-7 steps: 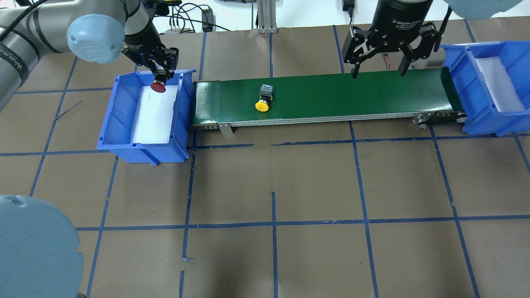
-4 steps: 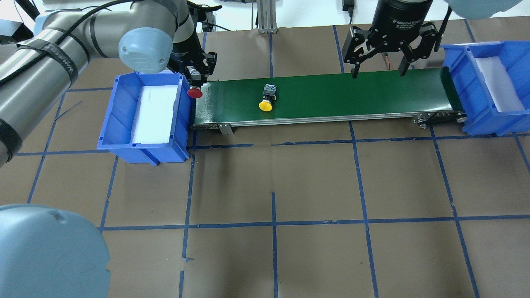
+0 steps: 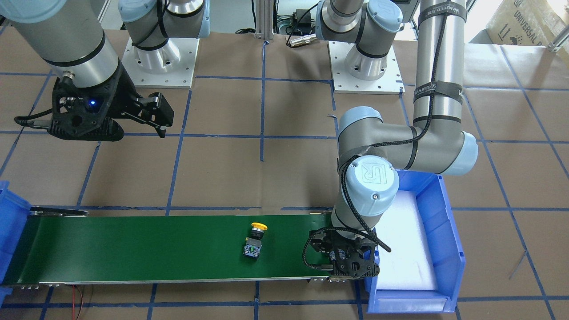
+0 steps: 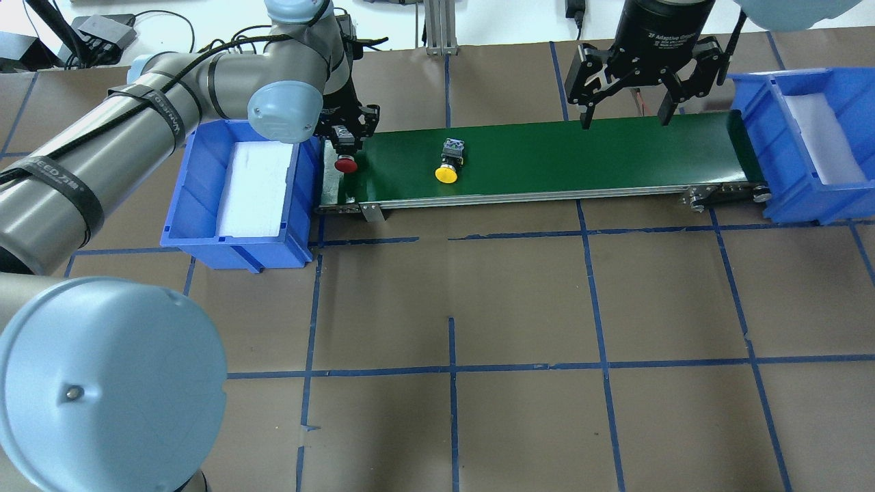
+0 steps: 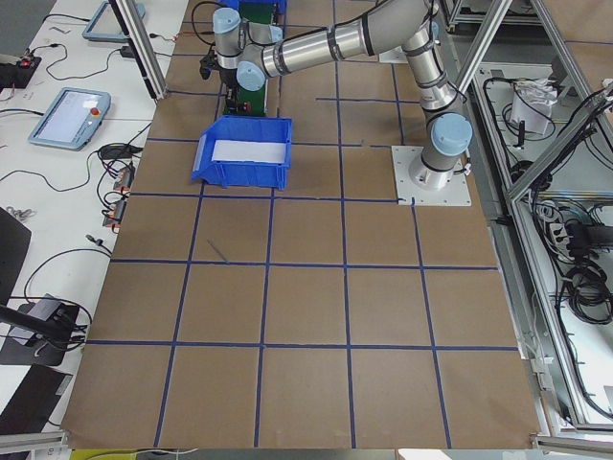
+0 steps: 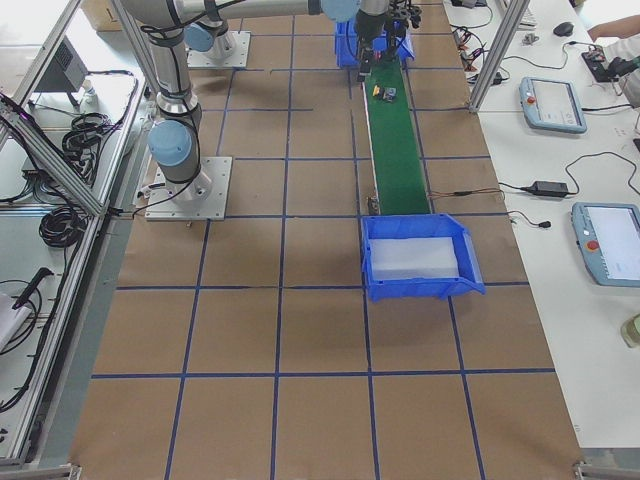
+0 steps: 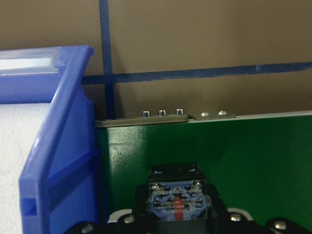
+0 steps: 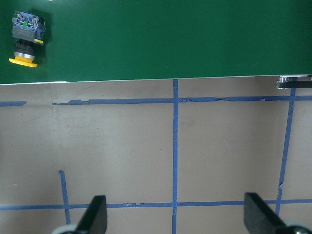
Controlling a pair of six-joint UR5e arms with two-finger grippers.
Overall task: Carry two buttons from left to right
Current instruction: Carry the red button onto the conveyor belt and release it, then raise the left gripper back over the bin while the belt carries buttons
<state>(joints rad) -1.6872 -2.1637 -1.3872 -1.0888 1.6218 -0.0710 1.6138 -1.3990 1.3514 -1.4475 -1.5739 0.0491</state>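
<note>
My left fingers (image 4: 355, 134) pinch the red button (image 4: 346, 164) low over the left end of the belt (image 4: 581, 154); the yellow button (image 4: 447, 173) lies further along, right fingers (image 8: 96, 214) spread. Released this near the edge, I judge it may roll off

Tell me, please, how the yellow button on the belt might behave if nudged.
The yellow button lies on its side on the belt, so its round cap may let it pivot. Its square base probably stops rolling. It looks rigid.
</note>
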